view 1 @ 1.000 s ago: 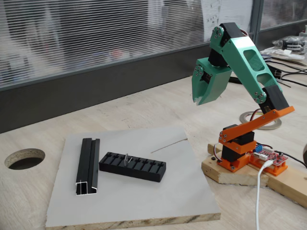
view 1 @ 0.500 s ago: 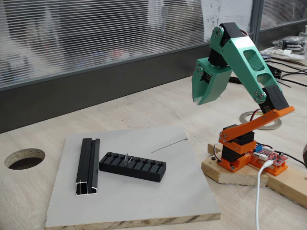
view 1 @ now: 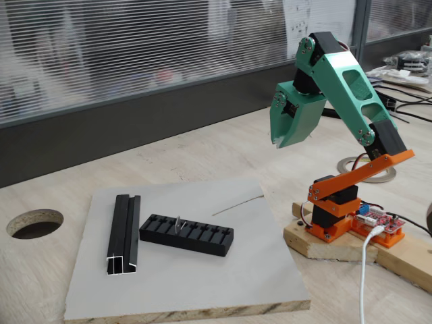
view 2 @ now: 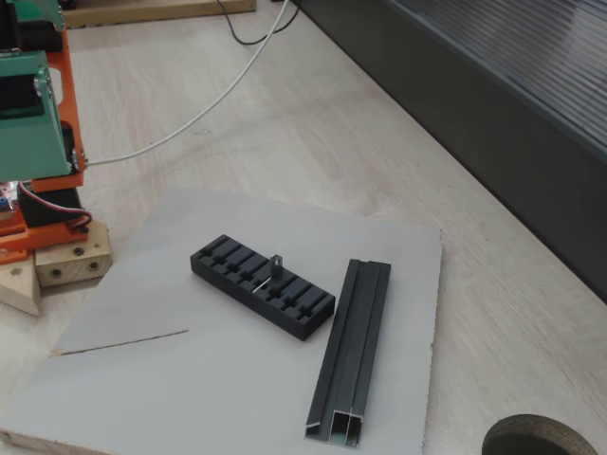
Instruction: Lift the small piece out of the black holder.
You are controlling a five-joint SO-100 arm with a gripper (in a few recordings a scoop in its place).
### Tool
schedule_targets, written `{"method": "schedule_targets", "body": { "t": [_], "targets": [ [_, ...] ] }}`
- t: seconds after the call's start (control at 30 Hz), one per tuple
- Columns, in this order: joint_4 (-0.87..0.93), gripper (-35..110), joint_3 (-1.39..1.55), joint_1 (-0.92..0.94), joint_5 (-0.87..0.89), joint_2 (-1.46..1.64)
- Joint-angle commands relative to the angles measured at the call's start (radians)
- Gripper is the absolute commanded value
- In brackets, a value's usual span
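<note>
The black holder [view 1: 206, 237] [view 2: 302, 306], a low slotted block, lies on a grey board [view 1: 223, 270]. A small piece [view 1: 179, 225] [view 2: 271, 269], a thin silvery sliver, stands upright in one of its middle slots. My green gripper [view 1: 281, 143] hangs high in the air, well right of the holder and above the board's far right corner. It points down with its fingers together and nothing between them.
A longer black grooved rail [view 1: 124, 233] [view 2: 354, 349] lies beside the holder. A thin dark slit runs into the board from its edge. The arm's orange base [view 1: 341, 209] stands on a wooden block. A round hole [view 1: 35, 223] is cut in the tabletop.
</note>
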Motion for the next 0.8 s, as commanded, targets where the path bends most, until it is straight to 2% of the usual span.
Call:
{"method": "schedule_targets", "body": {
  "t": [0.0, 0.47, 0.57, 0.77],
  "targets": [
    [0.032, 9, 0.003, -0.018, 0.000, 0.032],
    [0.025, 9, -0.003, -0.598, 0.000, -0.104],
    [-0.069, 9, -0.003, -0.698, 0.002, -0.106],
    [-0.388, 8, 0.009, -0.815, 0.003, -0.107]
  ]
}}
